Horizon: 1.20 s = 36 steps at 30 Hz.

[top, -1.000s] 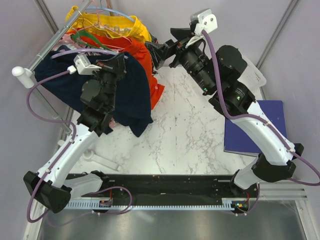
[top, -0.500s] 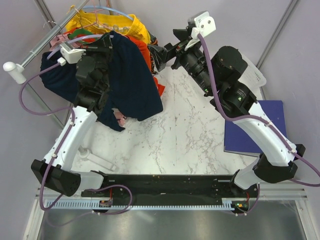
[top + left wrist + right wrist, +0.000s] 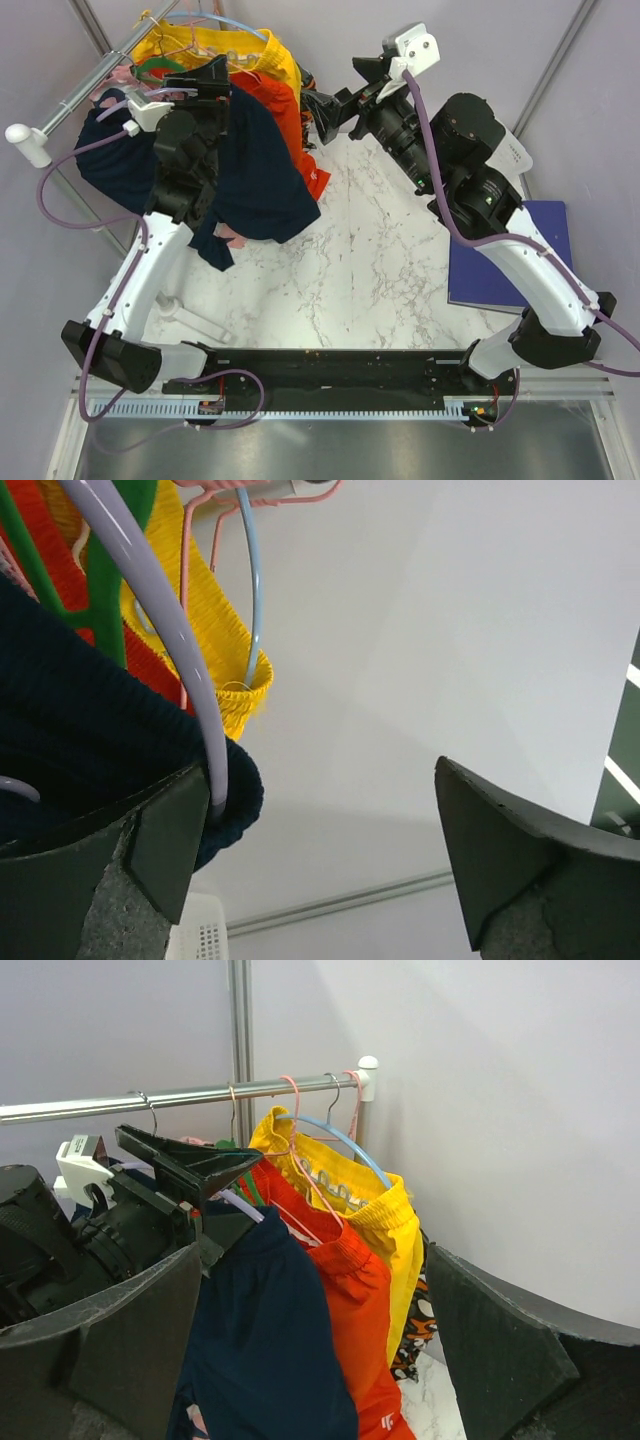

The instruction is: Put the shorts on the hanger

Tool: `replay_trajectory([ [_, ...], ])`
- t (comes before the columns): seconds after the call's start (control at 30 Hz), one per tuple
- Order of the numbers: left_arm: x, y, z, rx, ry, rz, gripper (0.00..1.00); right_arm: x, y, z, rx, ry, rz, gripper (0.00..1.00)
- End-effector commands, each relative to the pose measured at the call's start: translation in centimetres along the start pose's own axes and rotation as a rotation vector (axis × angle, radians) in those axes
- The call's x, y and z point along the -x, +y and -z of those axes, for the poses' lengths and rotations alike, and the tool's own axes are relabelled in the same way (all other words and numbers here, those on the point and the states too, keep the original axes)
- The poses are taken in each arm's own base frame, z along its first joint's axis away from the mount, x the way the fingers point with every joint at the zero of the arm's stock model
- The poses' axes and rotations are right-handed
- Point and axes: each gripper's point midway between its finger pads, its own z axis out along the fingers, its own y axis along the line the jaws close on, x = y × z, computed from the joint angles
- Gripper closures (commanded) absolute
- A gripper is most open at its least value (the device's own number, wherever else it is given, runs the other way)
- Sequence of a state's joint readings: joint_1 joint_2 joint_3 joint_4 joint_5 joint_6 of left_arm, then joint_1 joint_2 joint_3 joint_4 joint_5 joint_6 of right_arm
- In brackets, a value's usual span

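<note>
The navy shorts hang from the pale hanger at the rail, next to orange shorts. In the left wrist view the hanger's arm curves down into the navy waistband, right against my left finger. My left gripper is up at the waistband, open, with the hanger's end and the waistband loose between its jaws. My right gripper is open too. It faces the hanging clothes from the right and stays apart from the shorts.
The metal rail with a white end cap carries orange shorts, yellow shorts, a green hanger and a light blue hanger. A dark blue pad lies on the right side of the marble table.
My left arm swung the shorts up and back towards the rail. Its jaws, shut before, now stand wide apart and have let go of the hanger. The right arm barely moved.
</note>
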State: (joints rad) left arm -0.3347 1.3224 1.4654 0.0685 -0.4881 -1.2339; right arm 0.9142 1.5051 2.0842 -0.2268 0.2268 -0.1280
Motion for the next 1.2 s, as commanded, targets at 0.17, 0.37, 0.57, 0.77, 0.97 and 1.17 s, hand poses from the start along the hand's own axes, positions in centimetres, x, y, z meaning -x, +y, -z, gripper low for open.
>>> replay_trajectory([
  [0.17,1.6,-1.0,2.7,-0.069,-0.006,-0.130,0.00,2.9,-0.8,2.4,0.001,-0.050,-0.020,0.02],
  [0.37,3.4,-0.4,4.6,-0.081,-0.056,-0.200,0.01,3.0,-0.8,3.0,0.008,-0.047,-0.008,0.02],
  [0.57,5.1,-1.3,5.8,-0.134,-0.117,-0.258,0.01,2.1,-0.5,3.2,0.025,-0.028,0.000,0.02],
  [0.77,4.3,-4.1,7.6,-0.312,-0.064,-0.405,0.00,1.4,-0.9,3.5,0.007,-0.008,0.015,0.02],
  [0.97,0.2,-6.1,10.5,-0.549,0.064,-0.686,0.00,-1.8,-1.1,4.4,-0.006,0.059,0.021,0.02],
  [1.17,-9.2,-1.8,15.1,-0.610,0.522,-0.932,0.00,-6.4,-2.0,6.0,-0.034,0.154,0.032,0.02],
])
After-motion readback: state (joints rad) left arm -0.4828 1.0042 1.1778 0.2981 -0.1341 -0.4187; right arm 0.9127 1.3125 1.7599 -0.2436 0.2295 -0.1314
